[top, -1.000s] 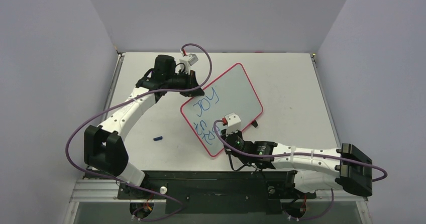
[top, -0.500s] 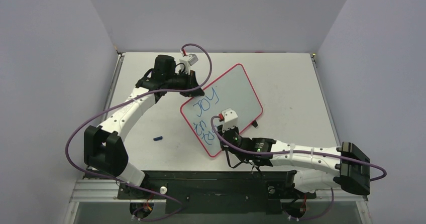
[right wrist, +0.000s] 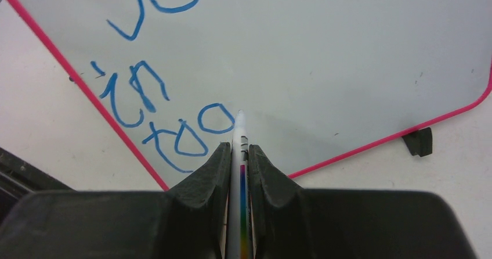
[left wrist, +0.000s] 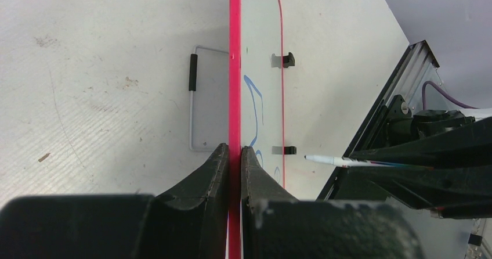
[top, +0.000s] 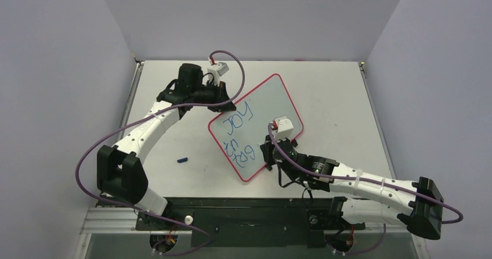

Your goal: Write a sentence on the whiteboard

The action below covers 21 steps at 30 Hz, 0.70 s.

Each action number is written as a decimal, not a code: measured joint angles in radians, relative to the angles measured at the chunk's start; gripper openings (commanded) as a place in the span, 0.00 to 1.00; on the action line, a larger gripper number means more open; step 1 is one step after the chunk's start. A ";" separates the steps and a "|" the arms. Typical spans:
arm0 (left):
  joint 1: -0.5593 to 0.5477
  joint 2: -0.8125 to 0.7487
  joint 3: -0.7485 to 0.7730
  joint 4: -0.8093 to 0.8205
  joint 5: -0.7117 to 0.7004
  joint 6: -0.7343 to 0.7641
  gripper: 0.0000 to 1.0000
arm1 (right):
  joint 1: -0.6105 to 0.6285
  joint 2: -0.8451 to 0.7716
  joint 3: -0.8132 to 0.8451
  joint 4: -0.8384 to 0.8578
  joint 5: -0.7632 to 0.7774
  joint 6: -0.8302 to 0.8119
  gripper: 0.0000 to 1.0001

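Observation:
The whiteboard [top: 267, 111] has a glossy white face and a red-pink frame, and leans tilted at mid-table with blue writing [top: 239, 117] on it. My left gripper [top: 227, 104] is shut on the board's upper-left frame edge [left wrist: 234, 96]. My right gripper [top: 270, 159] is shut on a white marker [right wrist: 239, 172] with a rainbow stripe. The marker's tip [right wrist: 239, 115] is held off the board's face [right wrist: 348, 56], just right of the last blue loop [right wrist: 214, 118]. The marker also shows in the left wrist view [left wrist: 330, 160].
A small blue marker cap [top: 183, 160] lies on the table left of the board. The board's black feet [right wrist: 419, 141] rest on the table. A wire stand [left wrist: 194, 105] props the board from behind. Grey walls enclose the table on three sides.
My right arm has risen and moved a little right, lifting the marker away from the bottom line of writing; more blue letters now show there. The left arm has not moved.

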 measured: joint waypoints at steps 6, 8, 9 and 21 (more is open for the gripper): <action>0.000 0.000 0.000 0.000 0.000 0.000 0.00 | -0.061 -0.003 -0.026 0.006 -0.025 -0.008 0.00; 0.000 0.000 0.000 0.000 0.000 0.000 0.00 | -0.079 -0.004 -0.039 0.011 -0.038 -0.010 0.00; 0.000 0.000 0.000 0.000 0.000 0.000 0.00 | -0.087 -0.004 -0.046 0.014 -0.046 -0.011 0.00; 0.000 0.000 0.000 0.000 0.000 0.000 0.00 | -0.110 0.013 -0.058 0.079 -0.139 -0.029 0.00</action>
